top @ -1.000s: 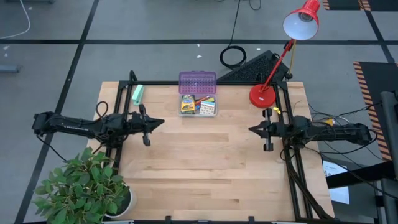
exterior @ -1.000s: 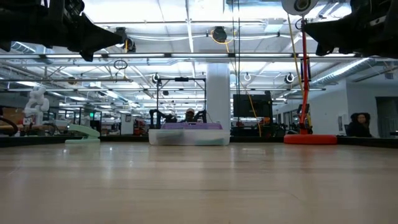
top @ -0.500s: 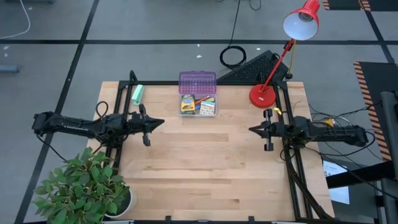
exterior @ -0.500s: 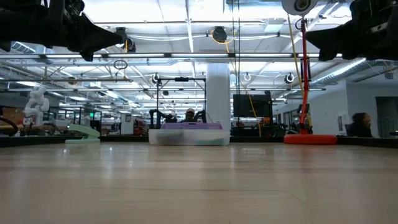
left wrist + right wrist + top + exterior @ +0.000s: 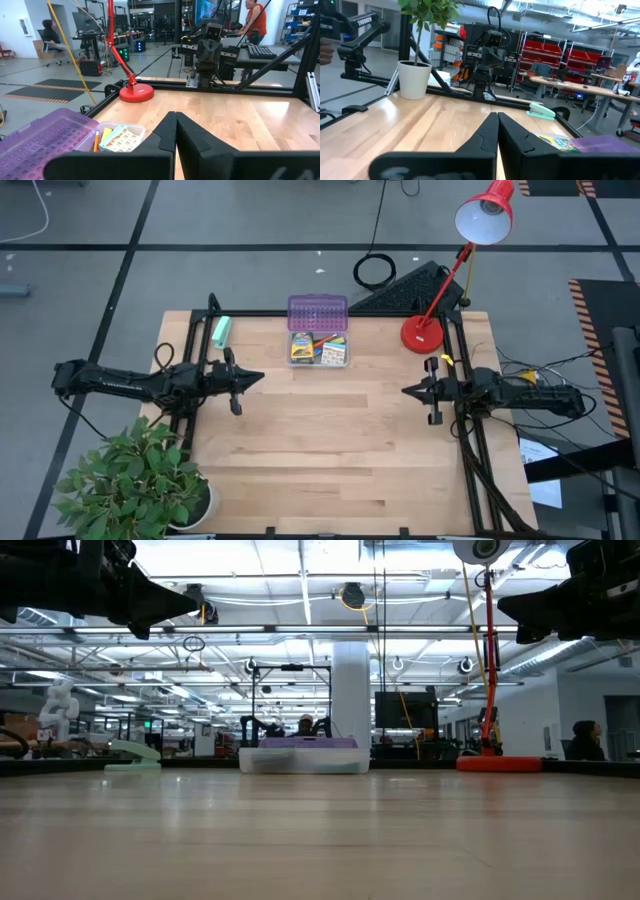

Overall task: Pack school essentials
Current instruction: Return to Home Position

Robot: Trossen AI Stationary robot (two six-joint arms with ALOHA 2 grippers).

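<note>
A clear box (image 5: 319, 348) with its purple lid (image 5: 318, 311) laid open behind it stands near the table's far edge; the school essentials lie inside: the yellow-green crayon box (image 5: 299, 348), coloured pens and a small yellow piece (image 5: 106, 135). My left gripper (image 5: 262, 377) hovers shut above the table's left side, pointing right. My right gripper (image 5: 404, 390) hovers shut above the right side, pointing left. Both hold nothing. In the wrist views the fingers of the left gripper (image 5: 175, 125) and the right gripper (image 5: 497, 125) touch each other.
A mint-green stapler (image 5: 221, 330) lies at the far left corner. A red desk lamp (image 5: 423, 332) stands on its base at the far right. A potted plant (image 5: 135, 478) sits at the near left corner. Bare wood fills the middle and near part of the table (image 5: 330, 450).
My right gripper has drawn back slightly toward the table's right edge and stays shut.
</note>
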